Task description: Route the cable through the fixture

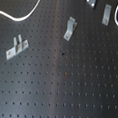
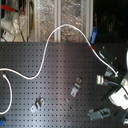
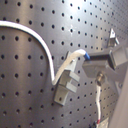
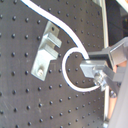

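Near: my gripper (image 4: 96, 68) is pinched shut on the white cable (image 4: 64, 67), which loops out from my fingers toward the fixture (image 4: 44, 52). The slim clip stands just beside that loop, its long axis lying roughly across the incoming cable run. Far: one cable, four metal brackets on the breadboard (image 1: 58, 90) in the first exterior view.
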### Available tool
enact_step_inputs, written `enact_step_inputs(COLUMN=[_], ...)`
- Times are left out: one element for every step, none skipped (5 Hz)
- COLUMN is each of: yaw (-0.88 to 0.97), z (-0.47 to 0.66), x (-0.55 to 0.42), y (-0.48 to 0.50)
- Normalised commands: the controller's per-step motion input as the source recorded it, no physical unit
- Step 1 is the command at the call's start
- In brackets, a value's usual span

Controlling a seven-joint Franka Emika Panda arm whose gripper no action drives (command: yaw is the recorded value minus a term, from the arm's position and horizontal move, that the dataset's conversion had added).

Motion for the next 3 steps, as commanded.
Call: enact_step_inputs(yaw=[0.62, 0.38, 0.3], z=[0.16, 0.18, 0.13], x=[-0.257, -0.484, -0.586], y=[-0.068, -0.129, -0.053])
